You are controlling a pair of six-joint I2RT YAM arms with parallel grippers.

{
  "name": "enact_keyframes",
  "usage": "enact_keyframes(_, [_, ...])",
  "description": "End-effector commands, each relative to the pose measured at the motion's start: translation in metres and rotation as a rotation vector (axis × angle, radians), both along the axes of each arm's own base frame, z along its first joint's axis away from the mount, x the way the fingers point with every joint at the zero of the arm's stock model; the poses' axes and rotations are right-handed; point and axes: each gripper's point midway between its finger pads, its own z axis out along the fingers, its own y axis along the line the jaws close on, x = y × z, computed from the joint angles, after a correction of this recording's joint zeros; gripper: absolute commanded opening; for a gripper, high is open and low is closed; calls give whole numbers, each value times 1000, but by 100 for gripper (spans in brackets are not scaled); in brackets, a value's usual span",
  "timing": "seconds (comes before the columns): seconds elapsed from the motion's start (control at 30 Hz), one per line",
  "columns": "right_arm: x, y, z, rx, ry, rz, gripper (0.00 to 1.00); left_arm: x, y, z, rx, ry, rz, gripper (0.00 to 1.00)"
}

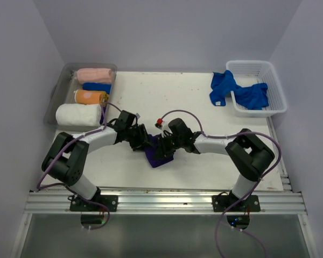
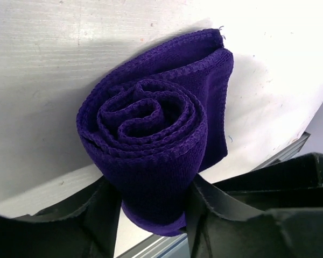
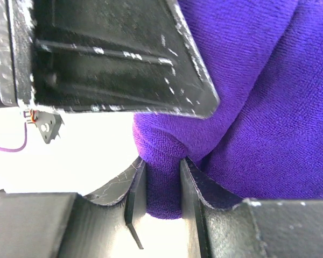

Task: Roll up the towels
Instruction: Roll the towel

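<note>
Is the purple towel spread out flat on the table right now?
No, the purple towel is wound into a spiral roll, with its coiled end plain in the left wrist view.

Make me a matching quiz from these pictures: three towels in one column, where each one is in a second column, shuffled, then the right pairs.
Things:
1. purple towel
2. loose blue towels
3. white rolled towel

Places:
A. in the grey bin on the left, at its near end
B. pinched between the left gripper and the right gripper, in the middle
C. hanging over the rim of the white basket on the right

Pairs: 1-B, 2-C, 3-A
</note>
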Motion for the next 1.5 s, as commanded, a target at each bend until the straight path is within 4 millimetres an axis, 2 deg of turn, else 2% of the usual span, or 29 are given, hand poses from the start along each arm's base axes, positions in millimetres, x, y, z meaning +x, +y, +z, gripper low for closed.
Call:
enact_keyframes(0.0, [-13,-10,-10,-49,79,42,29,11,-4,7,-21,-51,-10,47])
enact_keyframes(0.13, [-8,-18,-8,-101,60,27,38,2,3,0,10,-4,13,41])
enact_keyframes(0.23, [1,-26,4,-136,5,-21,53,-9,10,-7,38,49,55,36])
enact_keyframes(0.27, [13,-31,14,-159,-65,-75,54,-13,13,-10,44,64,68,36])
enact_keyframes(0.33, [18,-43,18,-246,-133,-117,56,-18,15,-13,45,95,100,36])
enact_keyframes(0.4, [30,-58,32,-323,-246,-194,57,-23,18,-17,54,116,122,36])
enact_keyframes(0.47, [28,-56,44,-348,-327,-207,58,-25,21,-18,62,134,153,36])
enact_keyframes(0.5, [35,-64,54,-392,-398,-257,58,-25,21,-19,64,140,162,36])
enact_keyframes(0.53, [26,-55,59,-405,-447,-230,58,-26,22,-18,66,142,167,37])
enact_keyframes(0.57, [27,-50,71,-409,-499,-236,58,-25,22,-19,69,142,169,37])
enact_keyframes(0.67, [24,-37,83,-463,-629,-223,58,-24,22,-19,72,150,172,38])
enact_keyframes(0.77, [21,-23,86,-537,-740,-189,59,-26,22,-20,78,159,170,38])
enact_keyframes(1.0, [-2,11,69,-697,-915,-87,63,-24,23,-17,79,161,185,39])
enact_keyframes(1.1, [-4,17,58,-739,-949,-73,64,-22,21,-15,73,154,189,39])
enact_keyframes(1.23, [-2,15,38,-814,-989,-79,64,-22,22,-16,75,159,187,39])
enact_keyframes(1.37, [5,5,16,-921,-1044,-104,57,-23,22,-15,71,153,192,39])
enact_keyframes(1.47, [5,2,9,-923,-1042,-127,43,-23,22,-14,72,154,192,43])
